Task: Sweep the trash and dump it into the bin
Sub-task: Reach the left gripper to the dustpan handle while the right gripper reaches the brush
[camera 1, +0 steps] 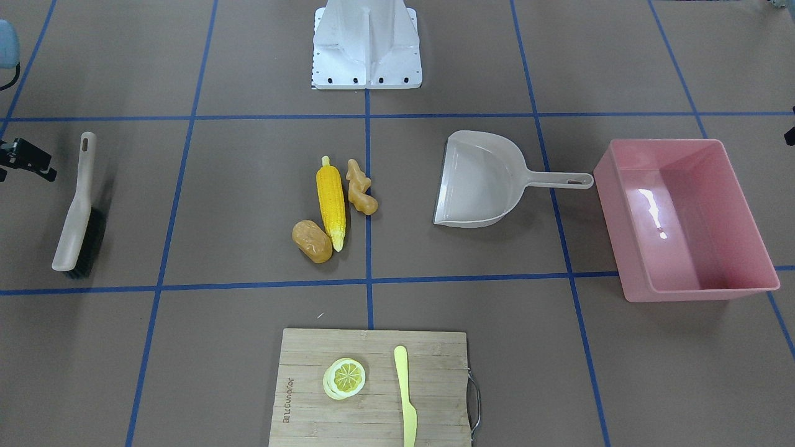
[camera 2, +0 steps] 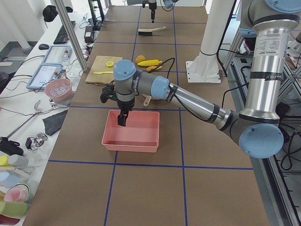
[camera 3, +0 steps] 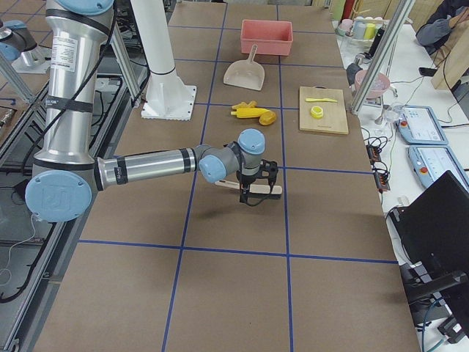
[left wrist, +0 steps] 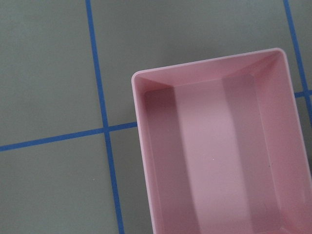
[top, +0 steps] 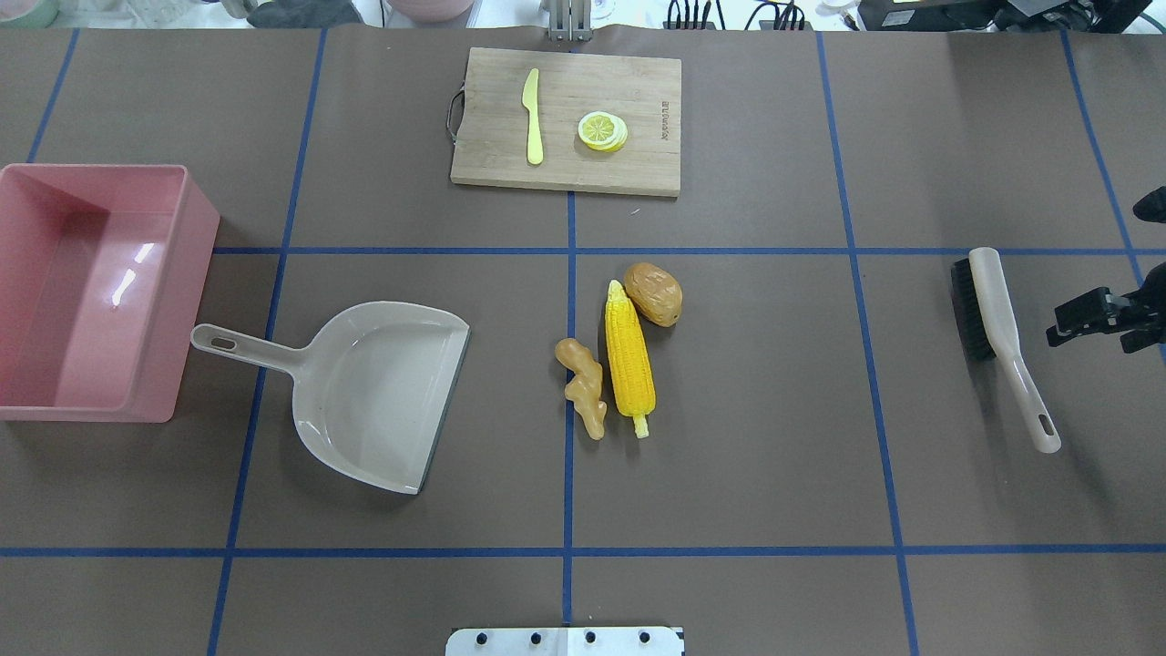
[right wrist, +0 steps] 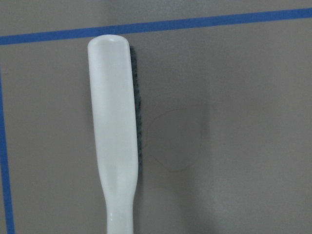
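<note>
The trash lies mid-table: a yellow corn cob [top: 629, 360] [camera 1: 330, 202], a brown potato [top: 653, 293] [camera 1: 312, 241] at its tip and a tan ginger root [top: 585, 387] [camera 1: 361, 187] beside it. The pink bin [top: 187, 319] [camera 1: 702, 295] [left wrist: 219, 161] stands empty at the robot's left. My left gripper [camera 2: 122, 123] hangs over the bin's edge; it is open. My right gripper [top: 1061, 333] [camera 3: 258, 198] hovers by the brush [top: 1002, 337] [right wrist: 117, 136]; it is open too.
A beige dustpan [top: 373, 392] [camera 1: 478, 180] lies between bin and trash, its handle toward the bin. A wooden cutting board [top: 638, 169] on the far side carries a lemon slice [top: 602, 131] and a pale yellow knife [top: 533, 118]. The robot base [camera 1: 366, 56] stands on the near side.
</note>
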`<state>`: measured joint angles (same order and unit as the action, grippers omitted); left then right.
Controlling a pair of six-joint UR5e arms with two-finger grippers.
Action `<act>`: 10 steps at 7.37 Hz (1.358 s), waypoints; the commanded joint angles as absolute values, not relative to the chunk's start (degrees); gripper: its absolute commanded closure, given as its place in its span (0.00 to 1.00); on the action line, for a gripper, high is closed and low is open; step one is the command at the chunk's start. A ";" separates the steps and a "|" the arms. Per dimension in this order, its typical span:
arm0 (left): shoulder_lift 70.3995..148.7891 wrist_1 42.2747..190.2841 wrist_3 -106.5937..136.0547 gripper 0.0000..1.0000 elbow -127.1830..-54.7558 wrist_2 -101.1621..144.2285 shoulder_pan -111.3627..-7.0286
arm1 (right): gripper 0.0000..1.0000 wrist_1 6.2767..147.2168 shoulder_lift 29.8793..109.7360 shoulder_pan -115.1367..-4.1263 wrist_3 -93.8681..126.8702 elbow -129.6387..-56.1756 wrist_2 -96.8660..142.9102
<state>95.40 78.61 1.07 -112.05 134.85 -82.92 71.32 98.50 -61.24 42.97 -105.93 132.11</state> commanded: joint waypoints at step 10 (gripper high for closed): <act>103.71 86.81 -29.00 0.01 -116.30 118.22 -50.03 | 1.00 70.66 101.25 -49.48 55.20 -109.16 126.04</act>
